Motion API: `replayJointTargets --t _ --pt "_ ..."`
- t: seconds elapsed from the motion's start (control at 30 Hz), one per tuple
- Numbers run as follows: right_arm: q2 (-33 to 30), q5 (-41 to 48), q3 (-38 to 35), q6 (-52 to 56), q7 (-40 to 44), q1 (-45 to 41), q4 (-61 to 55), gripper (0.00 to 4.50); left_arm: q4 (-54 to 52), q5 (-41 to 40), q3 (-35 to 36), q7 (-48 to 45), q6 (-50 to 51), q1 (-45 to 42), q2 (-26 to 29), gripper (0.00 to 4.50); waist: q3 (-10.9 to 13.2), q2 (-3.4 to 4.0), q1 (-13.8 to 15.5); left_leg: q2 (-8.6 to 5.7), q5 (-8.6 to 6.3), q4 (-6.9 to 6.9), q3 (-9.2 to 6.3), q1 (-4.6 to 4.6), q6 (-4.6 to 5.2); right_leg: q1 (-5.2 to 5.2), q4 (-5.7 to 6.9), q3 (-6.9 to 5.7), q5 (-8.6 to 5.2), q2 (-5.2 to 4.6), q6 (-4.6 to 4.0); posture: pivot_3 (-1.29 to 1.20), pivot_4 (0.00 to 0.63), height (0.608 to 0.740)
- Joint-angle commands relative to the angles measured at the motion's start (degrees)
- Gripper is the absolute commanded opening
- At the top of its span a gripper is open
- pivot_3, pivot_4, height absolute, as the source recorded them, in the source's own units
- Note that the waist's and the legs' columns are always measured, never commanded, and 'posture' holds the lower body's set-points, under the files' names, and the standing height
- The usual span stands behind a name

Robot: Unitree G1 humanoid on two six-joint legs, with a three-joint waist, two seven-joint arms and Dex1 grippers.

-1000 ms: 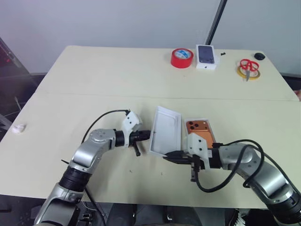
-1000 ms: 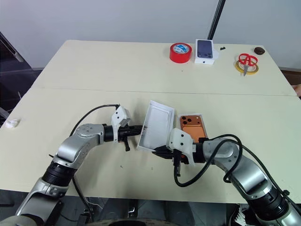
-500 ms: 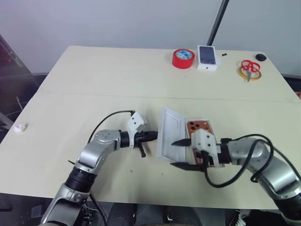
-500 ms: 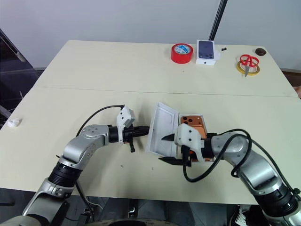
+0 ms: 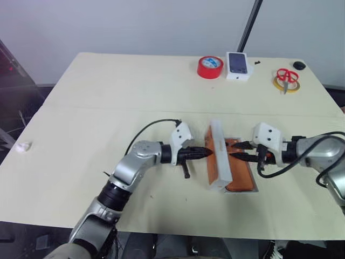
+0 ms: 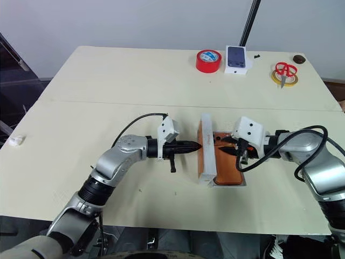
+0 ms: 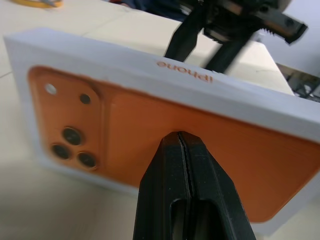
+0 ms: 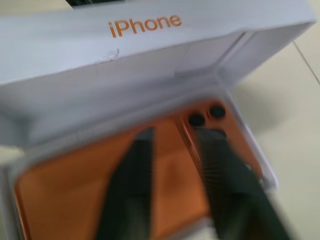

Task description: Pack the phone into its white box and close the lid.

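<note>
On the near half of the tabletop (image 5: 108,102), straight ahead of me, the phone (image 5: 241,175) lies back-up in the white box (image 5: 254,188), so I judge the packing half of the job done. What remains is the lid (image 5: 220,157): it stands on edge along the box's left side, tipped over the phone like a half-shut book cover, its printed orange top facing my left arm and its white inside facing the phone. The left wrist view shows that orange print with its lens cluster and the word "iPhone" along the rim.

My left gripper (image 5: 206,153) has its fingers pressed together, nothing between them, and the tip sits against the lid's outer face, propping or pushing it. My right gripper (image 5: 240,151) hangs over the phone on the lid's far side. The head views show its fingers close together with nothing held, while its own wrist view is blurred and shows them somewhat apart, so I read it as narrow and empty.

To finish, I judge the lid needs to go on over and settle square on the rim.

At the far edge of the tabletop are a red tape roll (image 5: 209,66), a small white box bearing a phone picture (image 5: 237,65) and red-handled scissors (image 5: 285,76).
</note>
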Motion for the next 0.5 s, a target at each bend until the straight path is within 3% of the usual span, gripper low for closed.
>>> replayJointTargets --t 0.03,0.3,0.5 --pt "-2.23 -4.25 -1.72 -3.71 -1.0 0.36 0.82 0.04 1.01 1.03 -1.12 -0.16 -2.03 -1.6 -1.63 0.0 0.0 0.01 0.01 0.0 0.0 0.0 0.0 0.0 0.0 0.0 0.0 0.0 0.0 0.0 0.0 0.0 0.15 0.725" --pt "-4.78 -11.64 -1.4 -8.33 -2.25 0.11 5.21 0.04 3.46 0.78 0.62 0.83 -2.08 -2.07 -3.85 0.0 -0.01 0.02 0.05 0.0 0.0 0.0 0.01 0.01 -0.01 0.0 0.0 0.0 0.0 -0.01 0.0 0.0 0.15 0.725" --pt "-4.74 -13.58 -1.51 -9.61 -2.2 -1.3 7.08 0.04 2.34 0.42 3.63 1.87 -0.29 -1.8 -1.37 0.0 -0.02 0.04 -0.04 0.0 0.01 0.0 0.02 0.03 -0.01 0.01 0.01 0.0 0.0 -0.01 0.0 0.0 0.15 0.725"
